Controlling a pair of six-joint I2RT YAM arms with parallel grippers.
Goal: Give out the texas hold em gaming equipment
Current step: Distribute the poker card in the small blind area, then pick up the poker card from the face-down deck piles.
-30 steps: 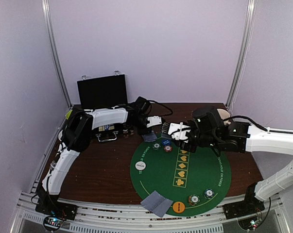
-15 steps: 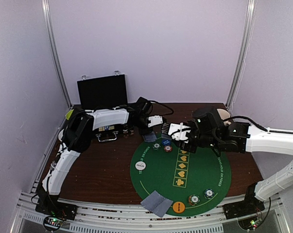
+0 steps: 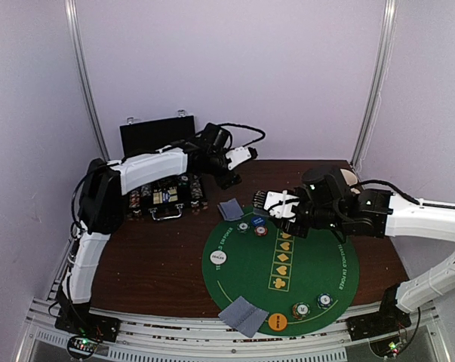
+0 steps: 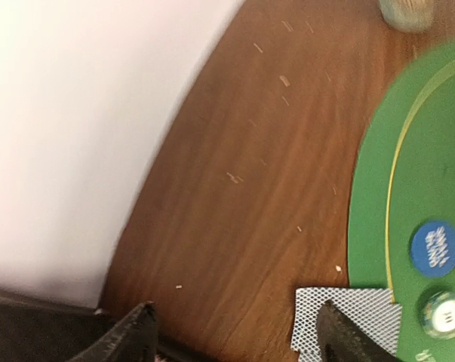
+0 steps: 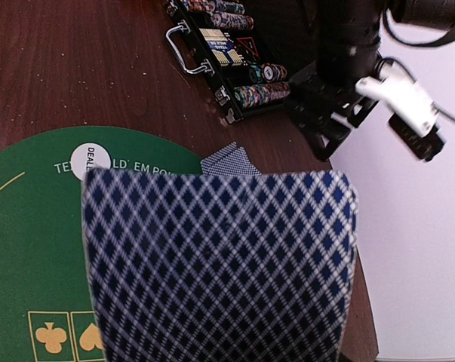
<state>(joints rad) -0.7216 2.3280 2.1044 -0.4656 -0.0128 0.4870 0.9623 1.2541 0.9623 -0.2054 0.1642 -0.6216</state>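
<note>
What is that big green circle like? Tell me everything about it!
The green mat is round and looks like felt, lying flat on the brown table. It has a thin yellow ring, white lettering round the rim and a row of yellow card-suit boxes in the middle. On it rest poker chips, a white dealer disc and an orange disc, and cards overlap its near edge.

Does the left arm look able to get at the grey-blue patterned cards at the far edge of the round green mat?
Probably yes: the left end effector hangs open close above the grey-blue patterned cards, nothing between them. The right end effector, shut on a blue-backed card deck, sits aside.
</note>
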